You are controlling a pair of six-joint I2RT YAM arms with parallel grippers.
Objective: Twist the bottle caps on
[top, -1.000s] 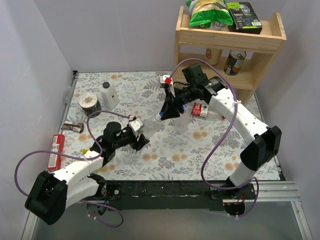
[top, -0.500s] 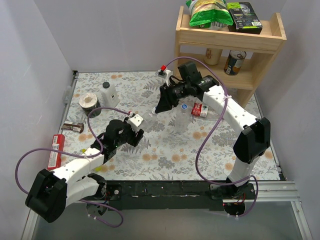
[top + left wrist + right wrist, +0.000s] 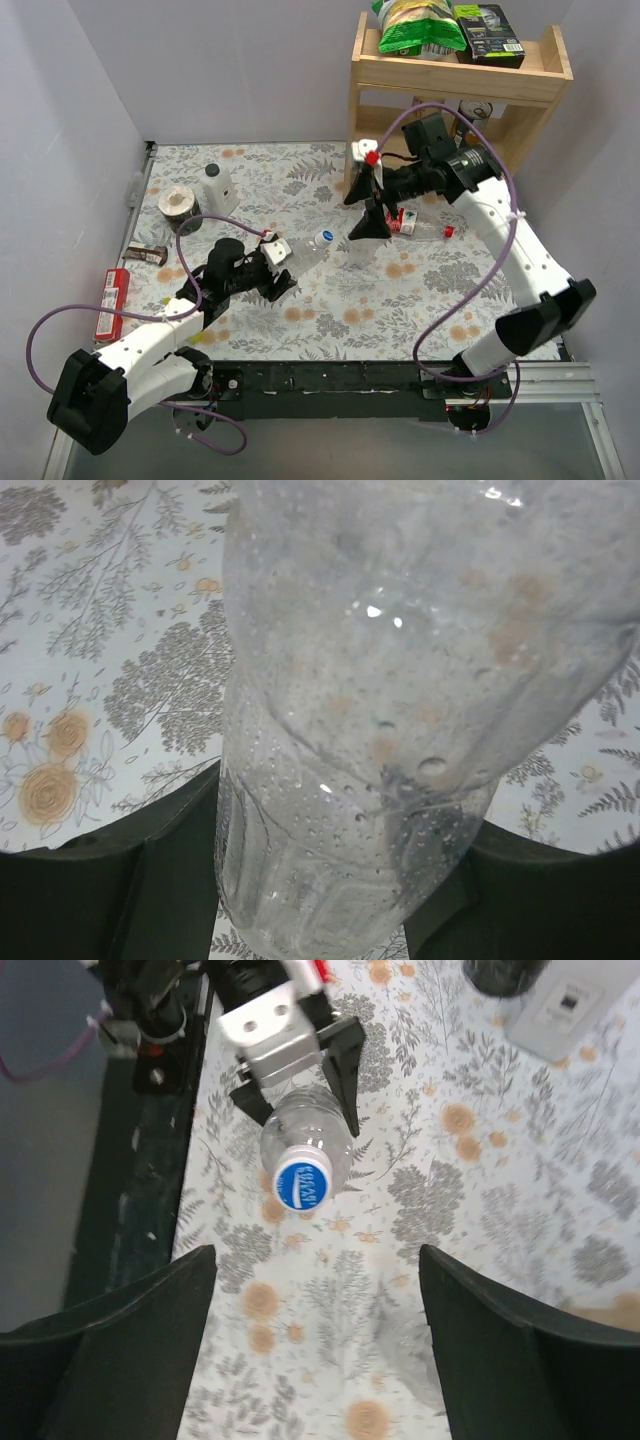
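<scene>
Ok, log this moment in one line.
left gripper: shut on clear bottle | blue cap: on its neck | right gripper: open, empty | red cap: on bottle lying on table

We count two clear bottles (image 3: pixel 298 257) (image 3: pixel 405 221) in plain sight, one blue cap (image 3: pixel 325 237), one red cap (image 3: pixel 449 231) and one white bottle (image 3: pixel 216 188).

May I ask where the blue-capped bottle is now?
Top view: the clear bottle is held mid-table by the left gripper, blue cap pointing toward the right gripper.

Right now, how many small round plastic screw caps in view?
2: blue cap on the clear plastic bottle in the left gripper; red cap on the clear bottle lying on the table; the right gripper may hide another.
</scene>
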